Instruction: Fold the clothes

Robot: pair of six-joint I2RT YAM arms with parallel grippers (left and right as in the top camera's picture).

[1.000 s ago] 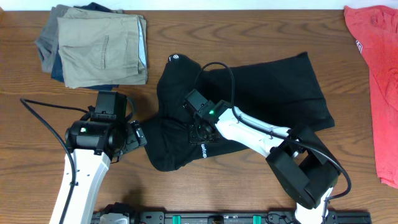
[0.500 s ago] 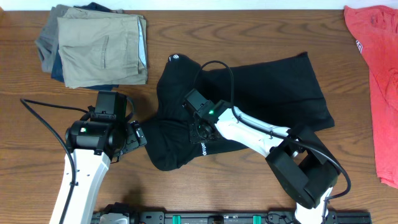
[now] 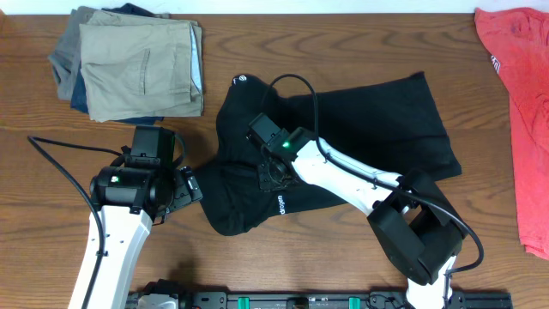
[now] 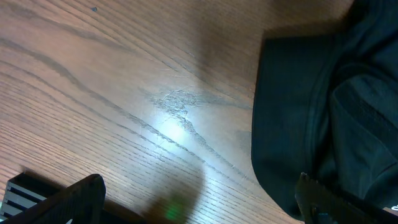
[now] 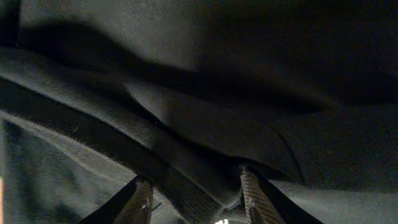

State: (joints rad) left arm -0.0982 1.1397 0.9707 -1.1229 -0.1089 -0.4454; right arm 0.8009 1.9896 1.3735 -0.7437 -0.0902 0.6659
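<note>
**Right arm shifted up the cloth, left side waited**

Over the last second the right arm swung its wrist up and to the left across the black garment [image 3: 369, 129], while the right claw [image 3: 273, 174] stayed low over the bunched middle of the fabric. The garment's outline hardly moved: it lay spread across the centre of the desk [image 3: 300, 43], its white round logo [image 3: 241, 81] at the upper left edge and its lower left lobe rumpled rather than flat.

From the right wrist camera, the fingers [image 5: 142, 199] stood partly apart, astride a raised ridge of dark cloth. Whether they were pinching that ridge or only resting on either side of it, I could not tell.

The left claw [image 3: 187, 189] had not budged. It hung wide open and empty, just beside the garment's left edge, with bare wood under it in its own camera.

My read was that the right arm was repositioning for a grip, not making a fold. No layer had been carried over, so the folding was barely begun. The folded trousers [image 3: 137, 64] and the red shirt [image 3: 523, 94] sat well apart from the action.
</note>
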